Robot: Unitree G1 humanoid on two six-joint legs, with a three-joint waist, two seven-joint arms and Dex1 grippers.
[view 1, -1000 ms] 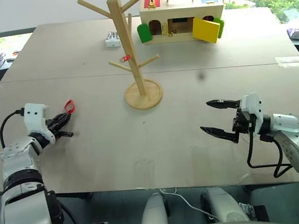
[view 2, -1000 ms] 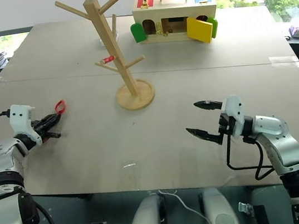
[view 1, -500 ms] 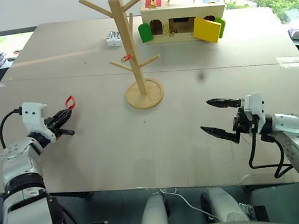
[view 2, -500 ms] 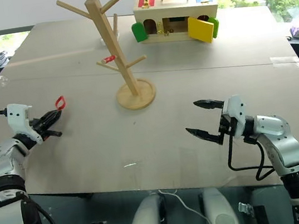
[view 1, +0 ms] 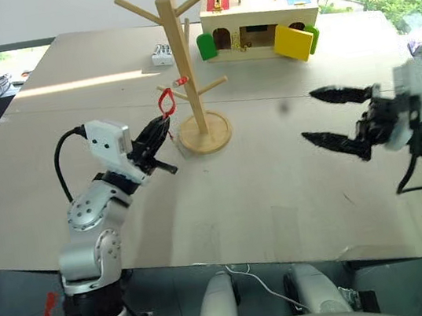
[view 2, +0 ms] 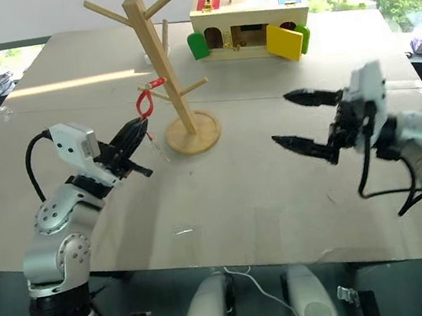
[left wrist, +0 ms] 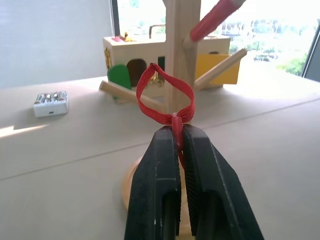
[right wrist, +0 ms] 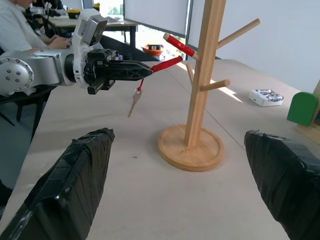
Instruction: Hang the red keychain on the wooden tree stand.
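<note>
The left gripper (view 1: 161,129), two black fingers, was clamped shut on the red keychain (view 1: 166,103), a thin red teardrop-shaped fabric loop with a small pale key-like piece dangling below it. The loop stood upright above the fingertips, raised clear of the table (view 1: 66,92), a broad pale wooden surface. In the left wrist view the loop (left wrist: 164,97) appeared directly in front of the square post, with a lower peg passing behind it; whether the loop touched that peg could not be told. In the head views the loop lay just beside the tip of the lower left peg.

The wooden tree stand (view 1: 183,59), a tall pale wood post on a round disc base with upward-slanting peg branches, stood near the table's middle. One of its pegs was wrapped in red.

Behind the stand lay a small white battery pack (view 1: 161,55), and farther right a wooden box with coloured doors (view 1: 259,25), green and yellow, topped by a metal handle.

The right gripper (view 1: 338,118) hung above the table with its two black fingers spread wide apart, holding nothing, well apart from the stand. In the right wrist view its fingers (right wrist: 75,175) framed the stand's base.
</note>
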